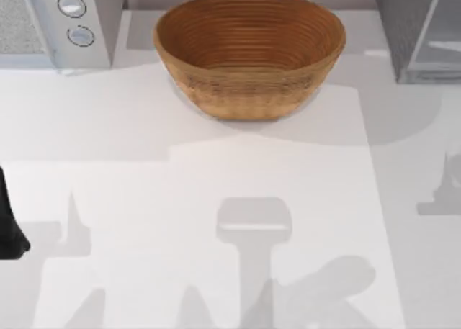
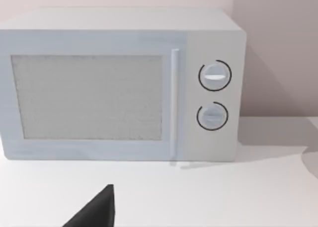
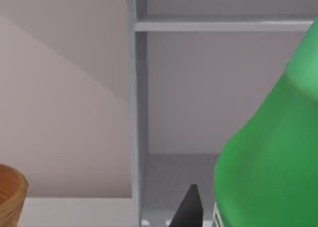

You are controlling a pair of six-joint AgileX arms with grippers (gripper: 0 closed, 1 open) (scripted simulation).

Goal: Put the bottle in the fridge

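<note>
The green bottle (image 3: 271, 152) looms close in the right wrist view, tilted, in front of the open fridge (image 3: 198, 93), whose pale inner walls and shelf lie just behind it. My right gripper (image 3: 213, 214) is shut on the bottle, and one dark fingertip (image 3: 189, 209) shows beside it. From above, the dark grey fridge (image 1: 407, 26) stands at the table's back right, its glassy door panel swung open. My left arm (image 1: 10, 232) is parked at the table's left edge, and its gripper (image 2: 97, 209) faces the microwave.
A large woven basket (image 1: 248, 52) sits at the back middle, and its rim (image 3: 10, 194) also shows in the right wrist view. A white microwave (image 1: 65, 19) with two round knobs (image 2: 214, 95) stands at the back left.
</note>
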